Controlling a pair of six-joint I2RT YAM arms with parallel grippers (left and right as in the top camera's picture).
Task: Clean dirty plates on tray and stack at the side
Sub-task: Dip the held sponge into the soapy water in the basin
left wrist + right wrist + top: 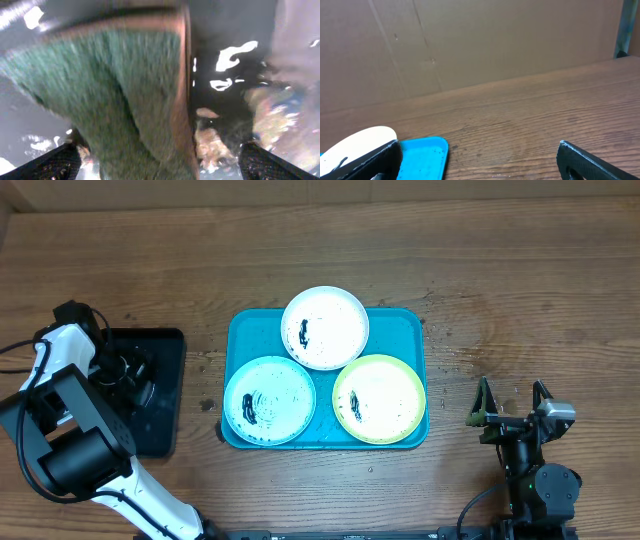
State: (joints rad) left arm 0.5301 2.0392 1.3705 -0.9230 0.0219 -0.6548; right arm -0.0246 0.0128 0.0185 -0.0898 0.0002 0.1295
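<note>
We see the left arm bent over the black tray (165,350) at the left side of the wooden table (500,270), with the left gripper (135,372) pointing down into it. In the wrist view its fingers (55,162) stand far apart. One green sponge (115,90) with a brownish edge lies between them on the wet black surface. This view is blurred, so we cannot tell if a finger touches the sponge.

The right arm stays raised at the near right edge. The right gripper (512,402) is wide apart with nothing between its fingers.

We count three plates, all on the one turquoise tray (405,330), each with dark smears: white plate (325,328) at the far rim, light blue plate (269,400) near left, yellow-green plate (379,398) near right.
</note>
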